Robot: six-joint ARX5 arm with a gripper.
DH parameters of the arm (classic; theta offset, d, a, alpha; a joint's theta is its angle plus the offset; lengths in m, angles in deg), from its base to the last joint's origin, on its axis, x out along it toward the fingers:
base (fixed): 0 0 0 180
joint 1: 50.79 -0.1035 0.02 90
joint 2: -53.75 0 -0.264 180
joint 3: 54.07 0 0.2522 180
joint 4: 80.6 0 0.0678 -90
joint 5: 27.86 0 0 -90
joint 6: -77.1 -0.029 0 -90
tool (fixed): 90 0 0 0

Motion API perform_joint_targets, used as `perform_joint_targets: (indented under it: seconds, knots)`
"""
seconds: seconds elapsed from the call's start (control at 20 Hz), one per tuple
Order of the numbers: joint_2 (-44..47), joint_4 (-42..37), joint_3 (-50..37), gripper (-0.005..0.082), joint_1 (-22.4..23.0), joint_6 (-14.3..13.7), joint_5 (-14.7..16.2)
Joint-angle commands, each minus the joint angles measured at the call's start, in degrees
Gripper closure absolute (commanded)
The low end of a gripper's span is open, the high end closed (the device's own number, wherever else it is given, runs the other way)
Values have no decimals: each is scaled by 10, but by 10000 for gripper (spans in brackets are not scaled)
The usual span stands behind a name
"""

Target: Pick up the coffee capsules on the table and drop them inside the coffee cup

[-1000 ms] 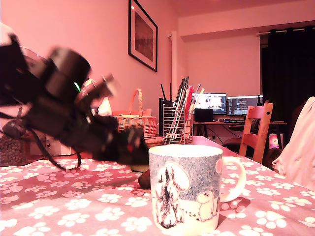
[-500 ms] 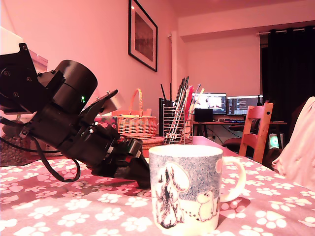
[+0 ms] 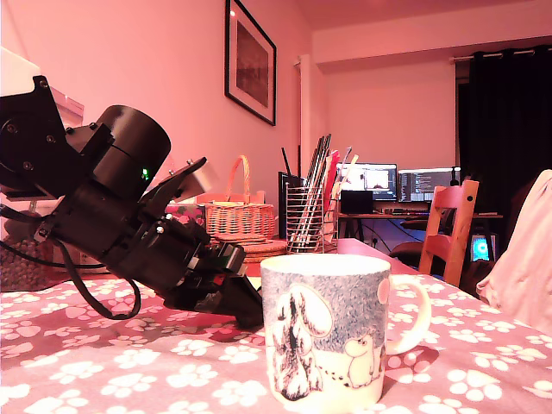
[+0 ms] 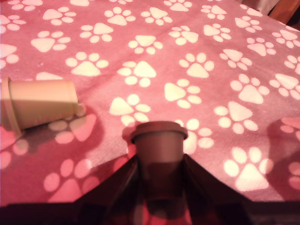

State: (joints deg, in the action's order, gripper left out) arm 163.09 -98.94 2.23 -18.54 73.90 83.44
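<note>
The dark brown coffee capsule (image 4: pixel 159 145) lies on its side on the paw-print tablecloth with its wide rim away from the wrist camera. My gripper (image 4: pixel 159 164) has a finger pressed against each side of it and is shut on it. A pale cream capsule (image 4: pixel 40 104) lies on its side a short way off, free of the gripper. In the exterior view my gripper (image 3: pixel 248 312) slants down to the table just behind the left side of the coffee cup (image 3: pixel 323 341). That cup is a white mug with cartoon drawings. The arm and the cup hide both capsules there.
At the back of the table stand a wire-mesh pen holder (image 3: pixel 306 220) and a wicker basket (image 3: pixel 237 216). A wooden chair (image 3: pixel 453 228) and a pale cloth (image 3: pixel 526 259) are at the exterior view's right. Black cables (image 3: pixel 95 285) trail under the arm.
One second ago the arm was a blur in motion, with a dark object on the cloth by its tip. It has since settled low at the table and barely moved in the last half second.
</note>
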Motion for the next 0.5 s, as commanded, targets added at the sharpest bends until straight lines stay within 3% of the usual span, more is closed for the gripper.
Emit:
perform_joint_targets:
  seconds: [0.0,0.2,0.45]
  knots:
    - [13,-5,2,665,2,1,1]
    - [12,-5,2,700,1,1,1]
    - [-26,21,2,738,1,2,25]
